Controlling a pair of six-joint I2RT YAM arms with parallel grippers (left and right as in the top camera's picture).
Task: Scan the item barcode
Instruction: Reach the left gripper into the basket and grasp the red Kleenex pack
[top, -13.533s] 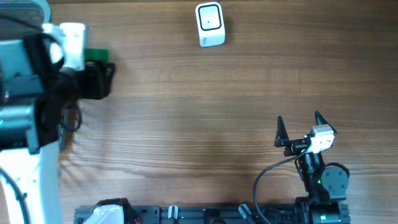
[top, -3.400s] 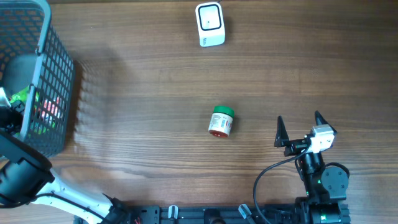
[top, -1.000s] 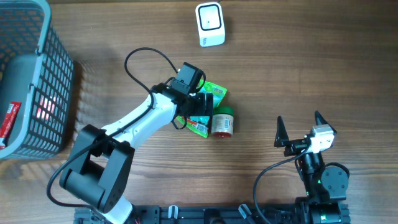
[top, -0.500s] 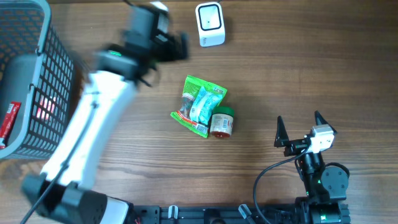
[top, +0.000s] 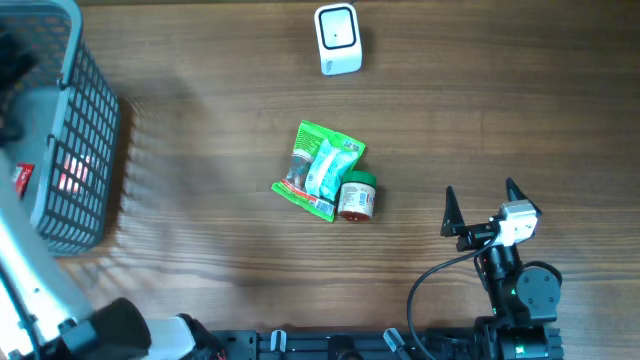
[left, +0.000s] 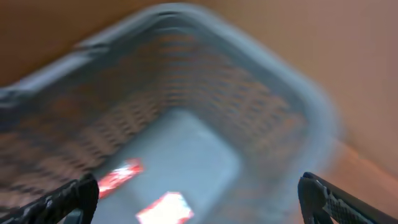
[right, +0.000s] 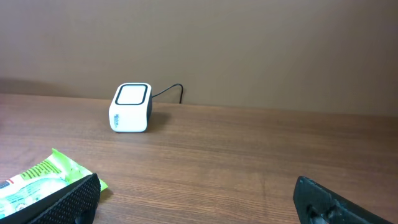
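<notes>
A green snack packet (top: 320, 168) lies flat in the middle of the table, and a small jar with a green lid (top: 357, 196) lies on its side touching the packet's right corner. The white barcode scanner (top: 338, 38) stands at the far edge; the right wrist view shows the scanner (right: 130, 107) ahead to the left and the packet's corner (right: 37, 180) at the lower left. My right gripper (top: 483, 210) rests open and empty near the front right. My left gripper (left: 199, 183) hangs open and empty over the grey basket (left: 273, 93), in a blurred view.
The grey mesh basket (top: 85, 150) stands at the left edge with red packets (left: 119, 176) on its floor. My left arm's white link (top: 30, 280) runs along the front left. A cable leaves the scanner's back (right: 168, 92).
My left arm let go of the green packet beside the jar, then swung up past the scanner and left to above the basket. The right arm has not moved.
</notes>
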